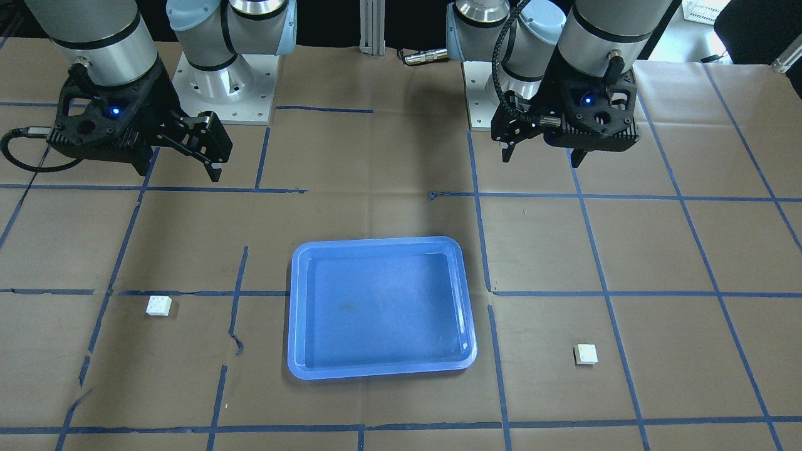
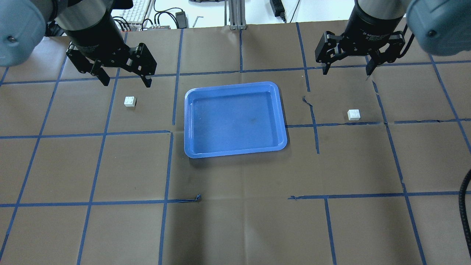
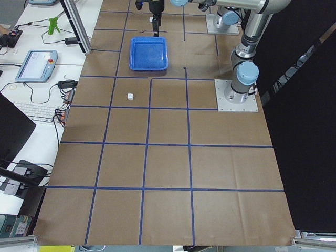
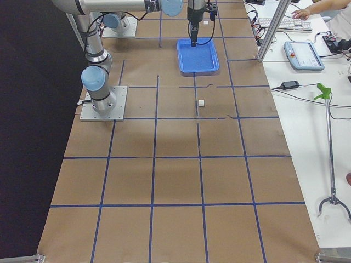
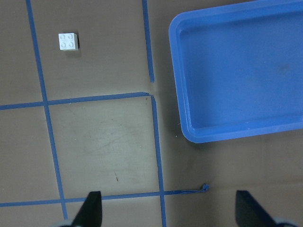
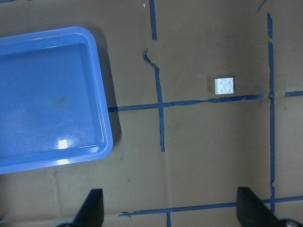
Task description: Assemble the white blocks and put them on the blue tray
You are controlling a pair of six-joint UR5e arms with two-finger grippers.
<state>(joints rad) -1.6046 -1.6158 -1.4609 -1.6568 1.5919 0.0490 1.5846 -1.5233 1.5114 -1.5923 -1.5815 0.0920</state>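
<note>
Jaws on left gripper [image 2: 127, 82] and right gripper [image 2: 346, 72] are hanging released, empty. Overhead, one block [image 2: 130, 101] is lying at tray's [image 2: 187, 125] 9 o'clock, other block [image 2: 353, 115] at 3.

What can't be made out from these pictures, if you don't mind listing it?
Exterior left view: the left white block is too small for its studs to show.
Exterior right view: the right white block is likewise too small.
Left wrist view: the bottom edge cuts off all of the left gripper but its fingertips.
Right wrist view: the same for the right gripper.
Every view: both blocks' undersides face down, hidden.
</note>
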